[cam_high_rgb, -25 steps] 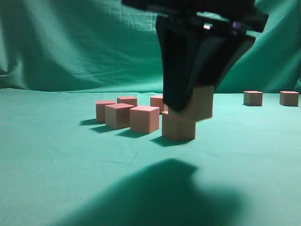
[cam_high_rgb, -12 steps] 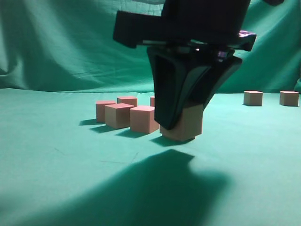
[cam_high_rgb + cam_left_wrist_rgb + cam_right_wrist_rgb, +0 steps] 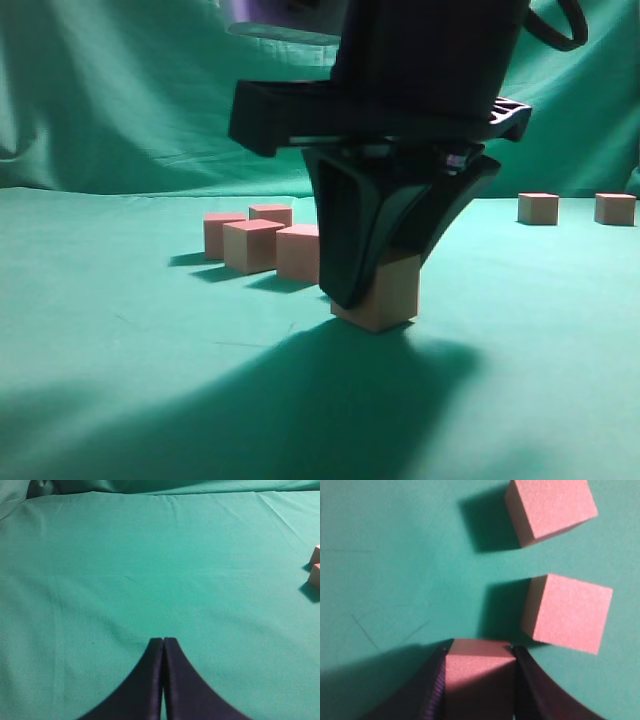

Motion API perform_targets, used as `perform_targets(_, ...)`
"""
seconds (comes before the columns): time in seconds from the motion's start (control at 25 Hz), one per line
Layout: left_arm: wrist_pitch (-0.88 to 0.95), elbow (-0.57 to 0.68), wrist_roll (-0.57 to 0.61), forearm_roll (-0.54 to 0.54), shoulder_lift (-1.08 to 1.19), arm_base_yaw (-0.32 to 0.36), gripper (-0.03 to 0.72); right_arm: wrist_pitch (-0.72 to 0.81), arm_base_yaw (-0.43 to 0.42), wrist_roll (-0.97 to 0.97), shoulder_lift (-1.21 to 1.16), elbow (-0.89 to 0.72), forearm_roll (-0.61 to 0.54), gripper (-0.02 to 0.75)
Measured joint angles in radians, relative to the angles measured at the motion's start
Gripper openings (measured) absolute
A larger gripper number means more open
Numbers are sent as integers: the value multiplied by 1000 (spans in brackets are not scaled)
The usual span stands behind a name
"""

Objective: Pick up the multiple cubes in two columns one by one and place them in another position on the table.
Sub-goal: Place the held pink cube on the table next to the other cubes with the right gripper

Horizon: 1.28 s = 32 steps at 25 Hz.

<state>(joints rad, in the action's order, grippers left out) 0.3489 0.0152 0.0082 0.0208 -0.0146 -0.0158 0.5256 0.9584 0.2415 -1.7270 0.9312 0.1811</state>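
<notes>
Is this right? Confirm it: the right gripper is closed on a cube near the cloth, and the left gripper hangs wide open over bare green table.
One thing is wrong: the left gripper is shut, not wide open. The left wrist view shows its two fingers pressed together over the table. The rest stands: the right gripper is closed on a cube low at the cloth.

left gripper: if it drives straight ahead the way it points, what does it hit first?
Likely nothing but the table: the shut left gripper points across bare green cloth. The two cubes sit far off to the right of that line. Depth is unclear.
</notes>
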Motion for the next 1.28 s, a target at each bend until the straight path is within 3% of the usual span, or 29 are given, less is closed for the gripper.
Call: perform_targets(1.28,0,0,0,0,0,0,0,1,0,-29,-12,2,34,264)
